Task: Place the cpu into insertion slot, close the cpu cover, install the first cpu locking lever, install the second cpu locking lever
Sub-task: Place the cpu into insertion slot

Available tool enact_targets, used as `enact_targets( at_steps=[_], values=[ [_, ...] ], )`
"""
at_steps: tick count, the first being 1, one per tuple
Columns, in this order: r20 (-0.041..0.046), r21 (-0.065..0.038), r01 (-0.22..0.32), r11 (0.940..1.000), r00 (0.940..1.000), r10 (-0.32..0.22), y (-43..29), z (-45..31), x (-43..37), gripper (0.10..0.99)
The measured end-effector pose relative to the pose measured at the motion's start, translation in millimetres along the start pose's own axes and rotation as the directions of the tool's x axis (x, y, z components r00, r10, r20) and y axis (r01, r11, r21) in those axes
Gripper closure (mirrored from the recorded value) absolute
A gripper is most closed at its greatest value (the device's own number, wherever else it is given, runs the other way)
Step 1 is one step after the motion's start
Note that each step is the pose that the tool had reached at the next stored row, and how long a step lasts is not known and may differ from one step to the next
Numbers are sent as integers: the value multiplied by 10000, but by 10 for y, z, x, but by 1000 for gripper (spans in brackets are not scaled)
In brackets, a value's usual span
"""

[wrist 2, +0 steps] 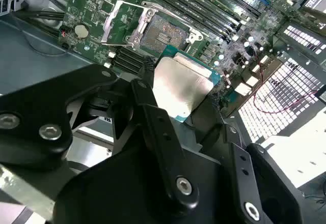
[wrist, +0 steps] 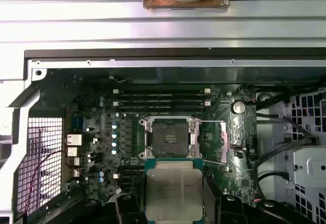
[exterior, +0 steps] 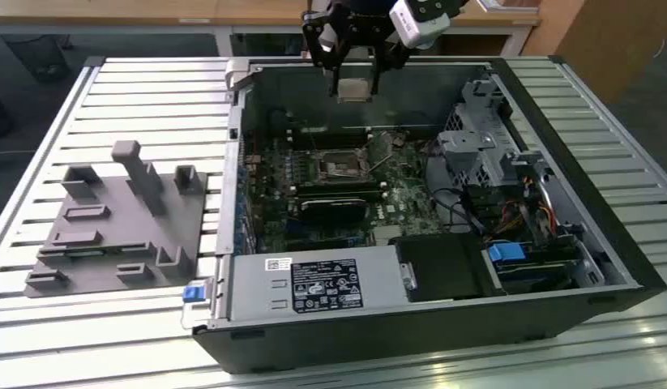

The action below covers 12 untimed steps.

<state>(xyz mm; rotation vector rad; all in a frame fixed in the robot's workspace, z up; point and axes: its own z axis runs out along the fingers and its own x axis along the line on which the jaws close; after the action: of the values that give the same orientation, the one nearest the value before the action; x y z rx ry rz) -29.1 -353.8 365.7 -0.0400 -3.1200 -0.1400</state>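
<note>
My gripper (exterior: 355,79) hangs inside the far wall of the open computer case, shut on the cpu (exterior: 355,89), a flat square chip held level by its edges. In both wrist views the cpu (wrist 2: 181,89) (wrist: 173,193) shows its silver-grey top between the black fingers (wrist 2: 153,117). The insertion slot (exterior: 339,166) (wrist 2: 163,33) (wrist: 171,137) lies bare on the green board, well below the chip and off to one side of it. Beside the socket the cpu cover (wrist 2: 113,18) stands swung up.
The case (exterior: 236,186) lies on its side on a slatted metal table (exterior: 149,89). A grey fixture block (exterior: 117,219) sits at the exterior view's left. Inside are a black heatsink (exterior: 333,207), memory slots (wrist 2: 204,5), a power supply (exterior: 311,284), a drive cage (exterior: 485,146) and loose cables (exterior: 506,219).
</note>
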Motion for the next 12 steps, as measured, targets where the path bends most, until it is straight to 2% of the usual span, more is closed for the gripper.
enact_targets(
  at_steps=[12],
  values=[
    [6,-1,-69,10000,10000,69,0,0,0,545]
  ],
)
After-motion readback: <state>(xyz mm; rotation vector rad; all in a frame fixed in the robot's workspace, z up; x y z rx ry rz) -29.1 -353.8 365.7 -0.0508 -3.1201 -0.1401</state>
